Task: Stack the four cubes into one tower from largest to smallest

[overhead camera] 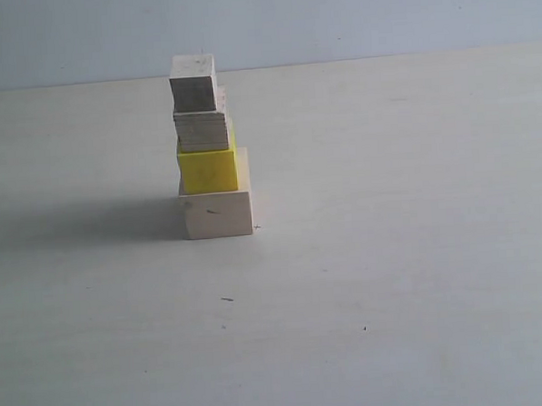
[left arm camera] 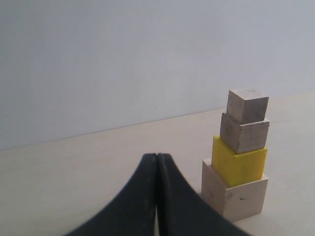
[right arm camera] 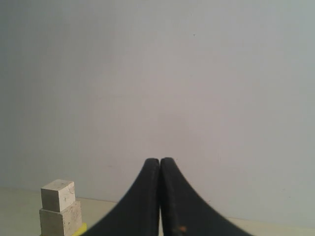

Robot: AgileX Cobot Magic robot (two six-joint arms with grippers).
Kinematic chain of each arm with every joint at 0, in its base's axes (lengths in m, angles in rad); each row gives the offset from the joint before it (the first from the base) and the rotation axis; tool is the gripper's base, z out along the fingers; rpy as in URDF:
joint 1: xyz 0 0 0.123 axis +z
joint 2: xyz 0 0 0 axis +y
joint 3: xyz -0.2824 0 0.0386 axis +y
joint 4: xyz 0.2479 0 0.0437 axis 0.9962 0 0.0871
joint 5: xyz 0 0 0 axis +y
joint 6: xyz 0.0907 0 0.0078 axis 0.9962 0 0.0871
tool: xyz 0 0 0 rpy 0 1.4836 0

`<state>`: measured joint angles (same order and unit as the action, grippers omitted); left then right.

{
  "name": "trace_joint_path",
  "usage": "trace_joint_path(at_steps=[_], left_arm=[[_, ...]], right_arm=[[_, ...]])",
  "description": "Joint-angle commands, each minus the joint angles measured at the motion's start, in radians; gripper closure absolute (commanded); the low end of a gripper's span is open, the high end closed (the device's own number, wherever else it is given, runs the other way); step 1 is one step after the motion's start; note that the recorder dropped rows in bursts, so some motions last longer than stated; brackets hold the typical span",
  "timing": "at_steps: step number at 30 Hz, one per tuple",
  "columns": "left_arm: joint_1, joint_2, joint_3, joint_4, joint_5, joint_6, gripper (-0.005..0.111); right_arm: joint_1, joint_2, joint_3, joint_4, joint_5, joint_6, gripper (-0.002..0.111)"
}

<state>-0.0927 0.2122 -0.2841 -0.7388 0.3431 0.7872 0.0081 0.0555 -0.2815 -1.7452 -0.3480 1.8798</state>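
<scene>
A tower [overhead camera: 209, 147] of four cubes stands on the table. The large pale wooden cube [overhead camera: 217, 214] is at the bottom, with the yellow cube [overhead camera: 207, 170] on it. Above come the layered-plywood cube [overhead camera: 202, 130] and, topmost, the smallest pale cube [overhead camera: 193, 82]. The upper cubes sit slightly off-centre. Neither gripper shows in the exterior view. My left gripper [left arm camera: 157, 156] is shut and empty, a short way from the tower [left arm camera: 239, 157]. My right gripper [right arm camera: 160, 161] is shut and empty, with the tower's top cubes [right arm camera: 59, 206] off to one side.
The pale tabletop [overhead camera: 392, 251] stretches all round the tower. A plain light wall [overhead camera: 334, 18] rises behind the table's far edge. The tower casts a shadow [overhead camera: 90, 222] to the left.
</scene>
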Motion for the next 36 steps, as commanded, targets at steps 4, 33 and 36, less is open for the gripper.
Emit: trace_joint_path(at_steps=[4,33,36], left_arm=[[0.002,-0.004,0.005,-0.003,0.011,-0.007,0.107],[0.196,-0.212,0.197,0.530,-0.027,-0.698,0.107],[0.196,-0.212,0.217,0.535,-0.027,-0.698,0.107]], right_arm=[[-0.002,0.003,0.004,0.001,-0.002,0.005,0.108],[-0.002,0.003,0.004,0.001,-0.002,0.005,0.108],[-0.002,0.003,0.004,0.001,-0.002,0.005,0.108]])
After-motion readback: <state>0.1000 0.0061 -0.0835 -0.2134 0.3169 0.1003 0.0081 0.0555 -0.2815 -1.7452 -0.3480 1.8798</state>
